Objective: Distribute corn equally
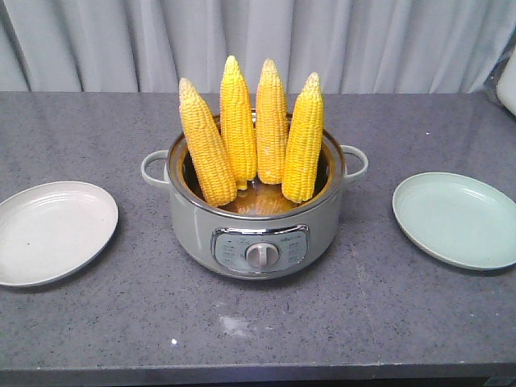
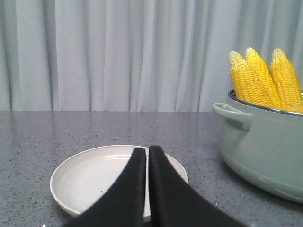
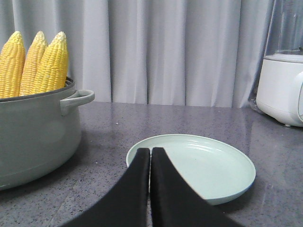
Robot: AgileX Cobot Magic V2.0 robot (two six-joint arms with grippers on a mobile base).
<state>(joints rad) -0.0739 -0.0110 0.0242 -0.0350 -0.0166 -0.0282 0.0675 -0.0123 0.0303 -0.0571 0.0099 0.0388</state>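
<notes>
Several yellow corn cobs (image 1: 239,121) stand upright, tips up, in a pale green electric pot (image 1: 254,222) at the table's middle; the cobs (image 2: 265,78) also show in the left wrist view and the cobs (image 3: 35,64) in the right wrist view. A white plate (image 1: 52,230) lies left of the pot and a mint green plate (image 1: 455,218) lies right of it, both bare. My left gripper (image 2: 147,150) points level, shut and empty, short of the white plate (image 2: 90,175). Short of the near edge of the green plate (image 3: 213,168), my right gripper (image 3: 150,150) is shut and empty too. Neither gripper appears in the front view.
The pot has side handles (image 1: 153,167) and a front control dial (image 1: 260,255). A white appliance (image 3: 284,87) stands at the far right of the grey table (image 1: 258,322). A grey curtain (image 1: 258,40) hangs behind the table.
</notes>
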